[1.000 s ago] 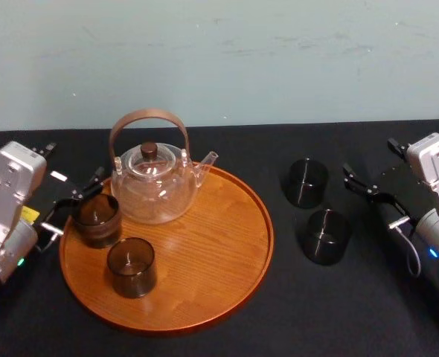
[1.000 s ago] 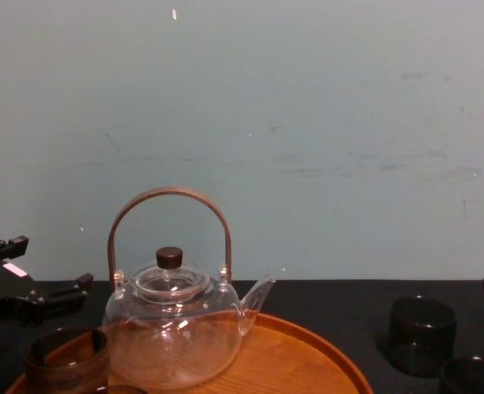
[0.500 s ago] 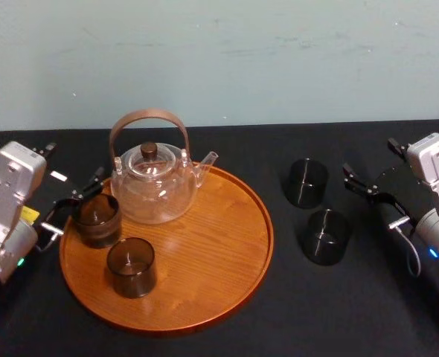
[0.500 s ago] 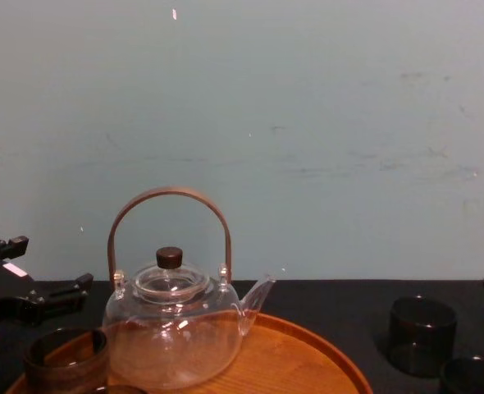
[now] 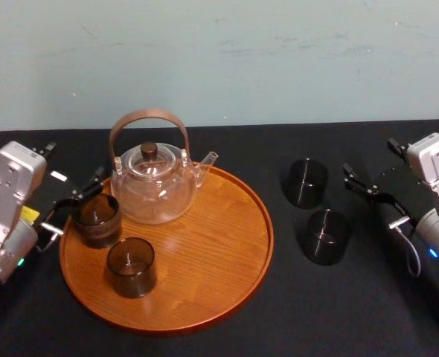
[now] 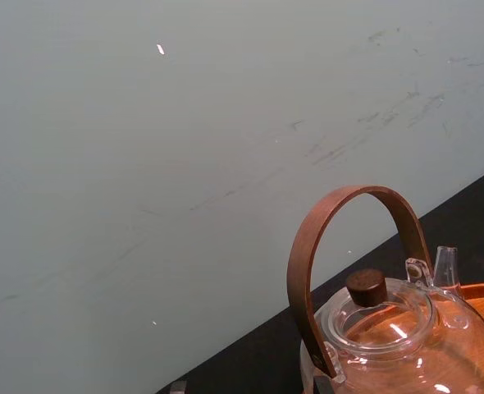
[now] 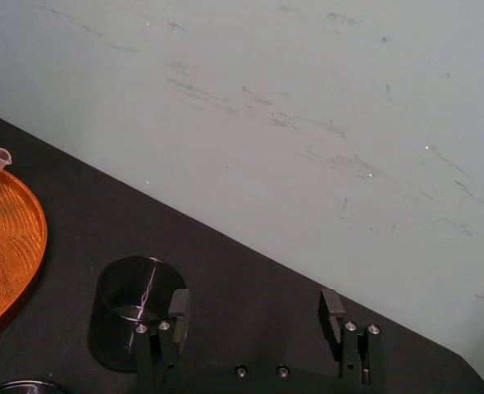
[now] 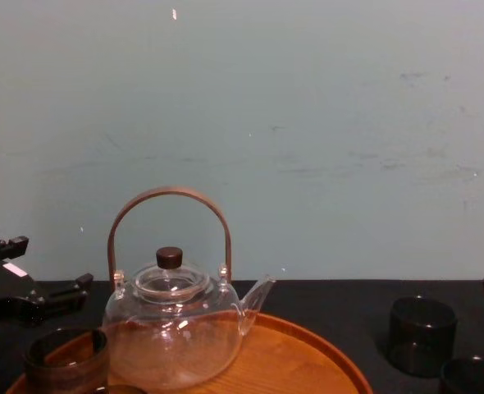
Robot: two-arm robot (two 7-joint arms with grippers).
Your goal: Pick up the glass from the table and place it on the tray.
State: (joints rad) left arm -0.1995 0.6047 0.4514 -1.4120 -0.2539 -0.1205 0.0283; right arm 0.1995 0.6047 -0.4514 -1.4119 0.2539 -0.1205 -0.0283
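Nothing has been shifted: teapot [image 5: 151, 186] and two brown glasses [image 5: 131, 266] are held by the tray [image 5: 204, 253]; two dark glasses [image 5: 306, 182] are left on the table [image 5: 353, 312]. Left gripper [image 5: 77, 201] and right gripper [image 7: 254, 305] are spread, unladen.

We see a table [image 5: 331, 312] covered in black, and three things stand directly on it. The tray [image 5: 227, 245] lies on its left half. To the right, apart from the tray, stand two dark glasses, both upright: the far glass [image 5: 306, 182] and the near glass [image 5: 326, 236]. They sit close together, and we cannot tell whether they touch.
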